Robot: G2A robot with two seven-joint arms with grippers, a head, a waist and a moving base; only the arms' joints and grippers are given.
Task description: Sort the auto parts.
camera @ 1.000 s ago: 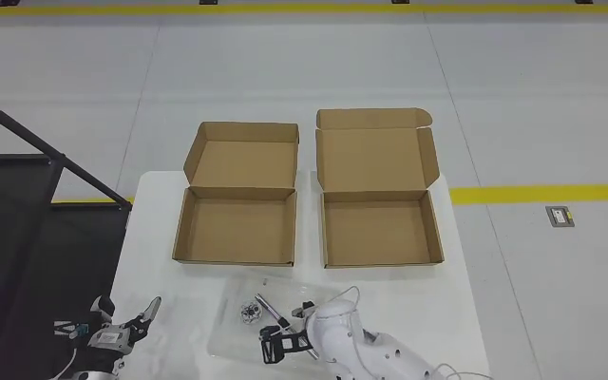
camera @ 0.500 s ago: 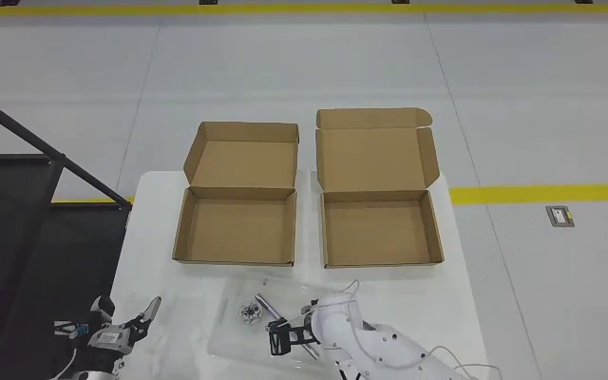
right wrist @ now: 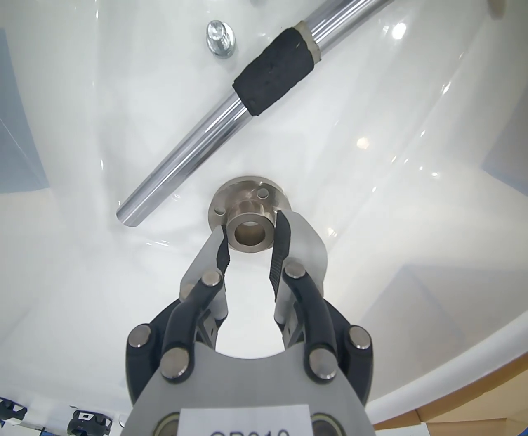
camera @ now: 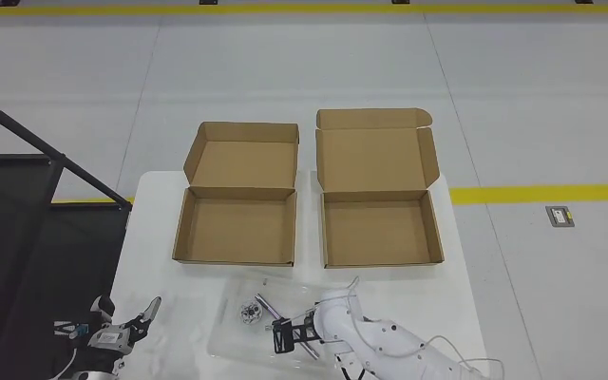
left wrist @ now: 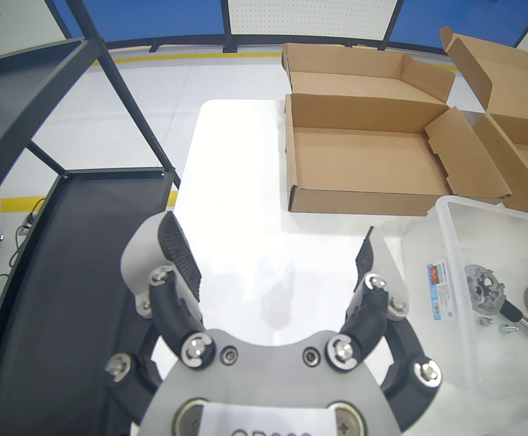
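A clear plastic bin (camera: 228,340) at the table's front holds the auto parts. In the right wrist view my right gripper (right wrist: 251,243) is closing on a brass-coloured flanged bushing (right wrist: 248,231) standing on the bin floor, one pad at each side of its collar. Just beyond lie a chrome rod (right wrist: 198,152) with a black sleeve and a small bolt (right wrist: 220,39). In the top view the right gripper (camera: 281,338) sits inside the bin, near a round toothed hub (camera: 250,312). My left gripper (left wrist: 272,252) hangs open over the table's front left, holding nothing.
Two open cardboard boxes, the left box (camera: 235,228) and the right box (camera: 380,231), stand side by side behind the bin, lids folded back. A black metal rack (left wrist: 82,247) borders the table on the left. Bare white table (left wrist: 235,165) lies ahead of the left gripper.
The right gripper has shifted slightly to the right and away from the table's front edge inside the bin. The left arm has not moved.
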